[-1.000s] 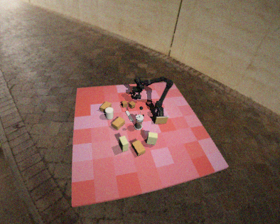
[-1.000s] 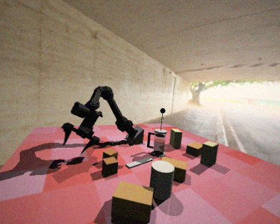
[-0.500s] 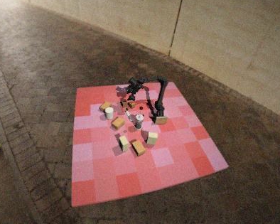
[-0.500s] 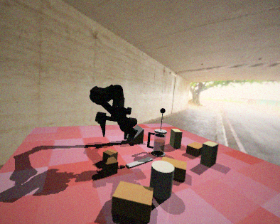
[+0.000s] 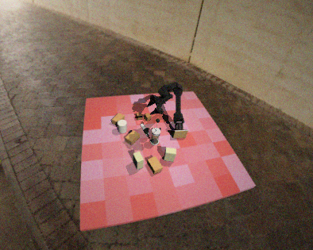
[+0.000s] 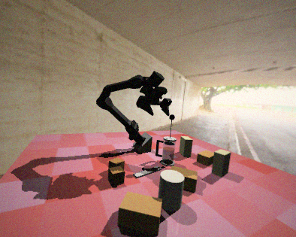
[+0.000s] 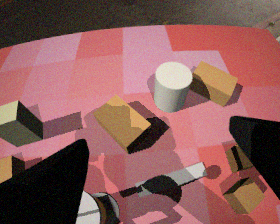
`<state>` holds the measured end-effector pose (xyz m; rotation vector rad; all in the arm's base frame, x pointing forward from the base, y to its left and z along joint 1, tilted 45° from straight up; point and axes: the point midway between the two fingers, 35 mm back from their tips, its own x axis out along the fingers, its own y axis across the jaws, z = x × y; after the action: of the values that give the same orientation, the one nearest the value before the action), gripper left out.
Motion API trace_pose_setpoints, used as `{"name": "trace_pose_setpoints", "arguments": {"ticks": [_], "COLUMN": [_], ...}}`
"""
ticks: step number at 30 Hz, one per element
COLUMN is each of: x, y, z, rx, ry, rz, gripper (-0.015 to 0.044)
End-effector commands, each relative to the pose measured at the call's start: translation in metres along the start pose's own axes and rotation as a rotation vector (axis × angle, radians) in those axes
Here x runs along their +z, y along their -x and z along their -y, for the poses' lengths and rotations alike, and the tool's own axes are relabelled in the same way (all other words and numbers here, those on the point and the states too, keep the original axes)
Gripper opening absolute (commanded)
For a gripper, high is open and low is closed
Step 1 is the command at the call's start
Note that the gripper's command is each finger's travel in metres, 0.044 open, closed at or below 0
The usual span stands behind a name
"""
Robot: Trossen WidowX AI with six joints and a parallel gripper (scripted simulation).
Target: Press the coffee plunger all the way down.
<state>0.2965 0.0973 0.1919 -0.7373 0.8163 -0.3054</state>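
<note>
Jaws spread wide and gripping nothing: the gripper is hanging in the air above and just to the side of the plunger knob, its two dark fingers framing the lower corners of the wrist view with open space between them. The arm is arching up from its base on the pink and red checkered mat and is bending over toward the coffee press. The press is standing upright near the middle of the mat, its thin rod rising straight to the black knob, so the plunger is sitting raised; its handle is pointing toward the arm's base. In the wrist view the press is appearing at the lower edge, beside the left finger and not touching it. A long grey tool is lying flat on the mat just in front of the press. A white cylinder is standing upright closer to the exterior camera, with a tan block beside it and another tan block just behind it. Further blocks are lying scattered around the press: a small side-by-side pair, a tall one next to the press, a low one and a tall pale-topped one further out.
</note>
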Motion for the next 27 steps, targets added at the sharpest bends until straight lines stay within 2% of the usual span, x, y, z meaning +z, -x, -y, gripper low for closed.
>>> {"name": "trace_pose_setpoints", "arguments": {"ticks": [1, 6, 8, 13, 19, 27], "x": [0.005, -0.002, -0.003, -0.013, -0.048, -0.048], "y": [0.038, 0.091, 0.098, 0.089, 0.059, 0.055], "z": [-0.045, -0.094, -0.099, -0.100, -0.100, -0.101], "rx": [0.058, 0.122, 0.132, 0.135, 0.135, 0.136], "ry": [0.030, 0.069, 0.076, 0.078, 0.078, 0.078], "rz": [0.078, 0.178, 0.191, 0.193, 0.193, 0.192], "gripper": [0.0440, 0.0440, 0.0440, 0.0440, 0.0440, 0.0440]}}
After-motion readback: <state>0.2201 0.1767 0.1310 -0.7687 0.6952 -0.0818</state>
